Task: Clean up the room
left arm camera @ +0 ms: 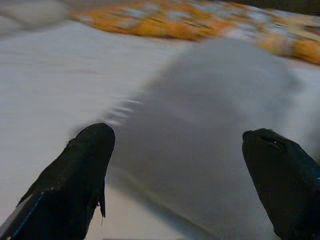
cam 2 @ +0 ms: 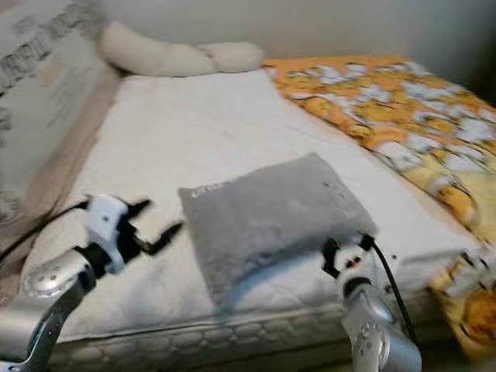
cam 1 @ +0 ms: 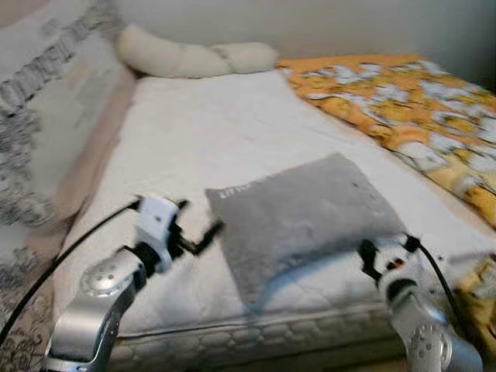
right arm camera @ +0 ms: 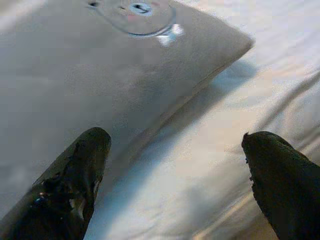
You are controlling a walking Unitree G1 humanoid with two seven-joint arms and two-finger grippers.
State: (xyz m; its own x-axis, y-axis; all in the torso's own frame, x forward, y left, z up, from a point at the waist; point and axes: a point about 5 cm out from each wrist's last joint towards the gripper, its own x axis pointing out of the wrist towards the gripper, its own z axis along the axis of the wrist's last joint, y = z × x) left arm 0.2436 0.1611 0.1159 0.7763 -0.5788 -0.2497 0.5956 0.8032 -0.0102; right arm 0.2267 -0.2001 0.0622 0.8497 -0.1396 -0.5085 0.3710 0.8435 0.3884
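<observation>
A grey pillow (cam 1: 302, 217) lies near the front edge of the bare white mattress (cam 1: 201, 132), one corner lying just short of that edge. My left gripper (cam 1: 203, 237) hovers open just off the pillow's left edge, and its wrist view has the pillow (left arm camera: 210, 125) between the spread fingers (left arm camera: 75, 180). My right gripper (cam 1: 387, 252) is open at the pillow's front right corner, with the pillow (right arm camera: 100, 70) in front of its fingers (right arm camera: 75, 175).
An orange patterned blanket (cam 1: 411, 108) covers the right side of the bed and drops over its edge. A cream braided bolster (cam 1: 194, 58) lies at the head. A grey-printed padded bumper (cam 1: 46, 116) lines the left side.
</observation>
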